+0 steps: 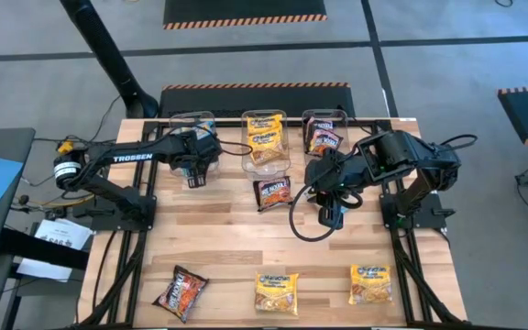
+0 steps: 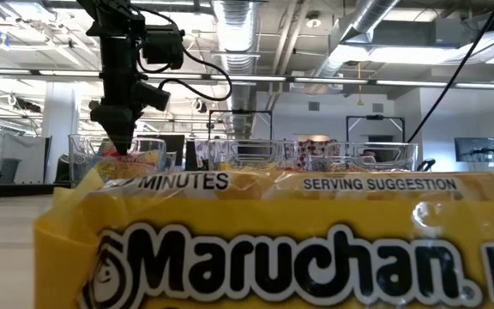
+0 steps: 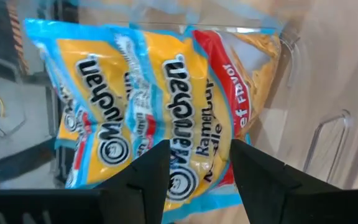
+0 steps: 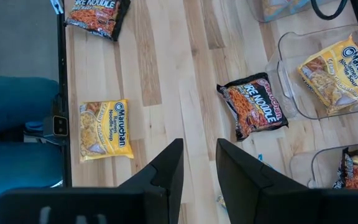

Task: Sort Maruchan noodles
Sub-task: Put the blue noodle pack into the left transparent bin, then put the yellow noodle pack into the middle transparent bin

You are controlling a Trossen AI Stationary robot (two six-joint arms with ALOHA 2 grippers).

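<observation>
Three clear bins were lined up at the far edge of the wooden table [image 1: 218, 247], and the sorting was partly done. The left bin [image 1: 180, 122] held light blue packets [image 3: 148, 106], the middle bin [image 1: 266, 165] held yellow packets [image 1: 266, 139], and the right bin [image 1: 340, 117] held black-red packets [image 1: 322, 139]. The left gripper [image 1: 195, 174] was placed over the left bin. In the left wrist view its two fingers [image 3: 151, 171] were seen spread apart, with a blue packet lying just below them in the bin, and nothing was pinched between them. It was judged that this packet had been dropped where it belonged. The right gripper [image 1: 331, 216] was held above the table, near the middle, on the right side. Its fingers [image 4: 166, 171] were seen with a small gap between them and nothing was held. Five packets were left to be sorted. One black-red packet [image 1: 274, 192] was lying just in front of the middle bin. Another black-red packet [image 1: 181, 292] was lying at the near left of the table. A yellow packet [image 1: 276, 293] was lying at the near middle, and a second yellow packet [image 1: 371, 283] was lying at the near right. A light blue packet was seen left on the table, mostly hidden under the right gripper. So it was judged that more than half of the job was done, and only the two black-red, two yellow and one light blue packets were left to be put in their bins.
</observation>
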